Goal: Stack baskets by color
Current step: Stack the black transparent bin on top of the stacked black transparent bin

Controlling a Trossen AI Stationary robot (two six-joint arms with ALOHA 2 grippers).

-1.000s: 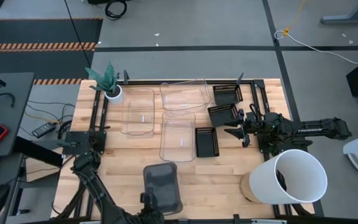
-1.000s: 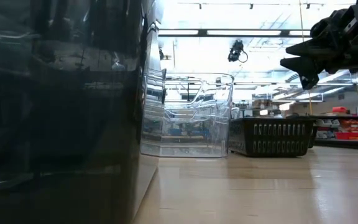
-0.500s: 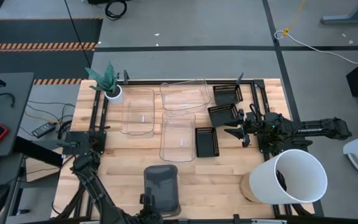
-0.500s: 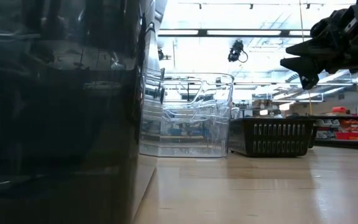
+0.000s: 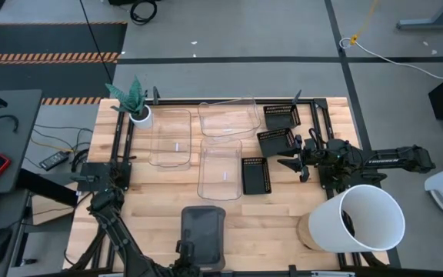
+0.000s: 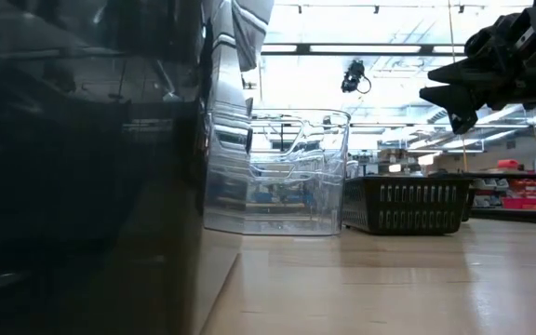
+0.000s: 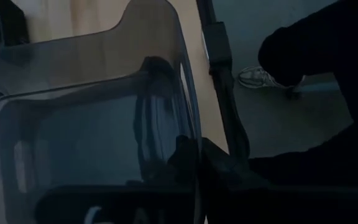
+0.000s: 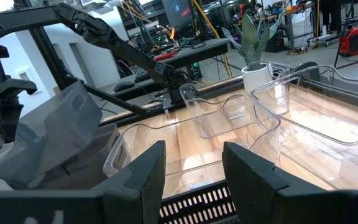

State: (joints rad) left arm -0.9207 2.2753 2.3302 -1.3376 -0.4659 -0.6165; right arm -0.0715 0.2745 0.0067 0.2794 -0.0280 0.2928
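A dark grey basket is at the table's near edge, its sides square to the table, with my left gripper shut on it at its near left corner. Three clear baskets lie on the table's far half. Three black slotted baskets stand in a row to their right. My right gripper waits open beside the black baskets, above the table, touching nothing. My left gripper pinches the grey basket's side wall at its rim, one finger inside the basket and one finger outside. It comes from the near side, slanting steeply down. The basket looks tilted in the right wrist view; whether any part rests on the table I cannot tell.
A big white bucket stands upright at the near right corner. A small white plant pot stands at the far left. Bare wood lies between the grey basket and the clear ones. A person's shoe shows on the floor beyond the table edge.
My left gripper has rolled about its own line without shifting place. The grey basket has turned with it: a second ago it lay slanted to the table's edges, and now its long sides run straight from near to far.
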